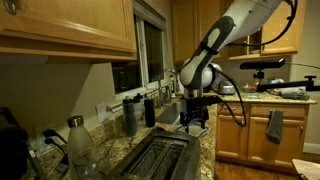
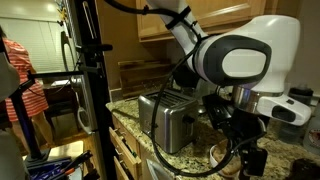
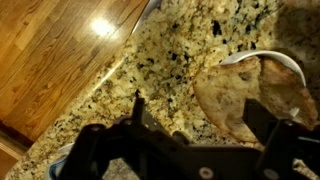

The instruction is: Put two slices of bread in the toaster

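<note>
Claw spread and empty over the bread slices in a bowl; toaster slots look bare; both apparently yet to go in.

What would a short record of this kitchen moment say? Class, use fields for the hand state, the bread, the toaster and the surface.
hand state: gripper open, fingers wide apart, holding nothing
bread: slices of bread lying in a white bowl, below the gripper, not gripped
toaster: shiny steel toaster, no bread showing above its top
surface: speckled granite counter, with the bowl on it
</note>
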`<action>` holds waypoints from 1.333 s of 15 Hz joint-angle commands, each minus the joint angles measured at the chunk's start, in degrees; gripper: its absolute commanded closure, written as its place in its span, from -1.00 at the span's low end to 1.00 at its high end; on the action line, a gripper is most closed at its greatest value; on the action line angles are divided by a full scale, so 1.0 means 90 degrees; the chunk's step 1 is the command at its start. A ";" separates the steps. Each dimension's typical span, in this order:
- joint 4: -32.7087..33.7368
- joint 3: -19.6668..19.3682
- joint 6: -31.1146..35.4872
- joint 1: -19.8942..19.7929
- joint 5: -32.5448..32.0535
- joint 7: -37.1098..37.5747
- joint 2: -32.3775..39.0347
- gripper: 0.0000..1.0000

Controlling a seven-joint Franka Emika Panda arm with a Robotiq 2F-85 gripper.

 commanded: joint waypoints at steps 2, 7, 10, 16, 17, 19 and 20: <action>-0.0384 0.0105 0.0457 -0.0304 0.0506 -0.0712 -0.0275 -1.00; -0.0370 0.0222 0.0519 -0.0575 0.1125 -0.1473 -0.0185 -1.00; -0.0326 0.0289 0.0563 -0.0743 0.1570 -0.1947 -0.0083 -1.00; -0.0084 0.0519 0.0676 -0.1066 0.2391 -0.2856 0.0365 -1.00; -0.0029 0.0571 0.0701 -0.1099 0.2480 -0.2957 0.0458 -1.00; 0.0091 0.0676 0.0674 -0.1157 0.2615 -0.3086 0.0601 -1.00; 0.0151 0.0720 0.0643 -0.1173 0.2661 -0.3127 0.0641 -1.00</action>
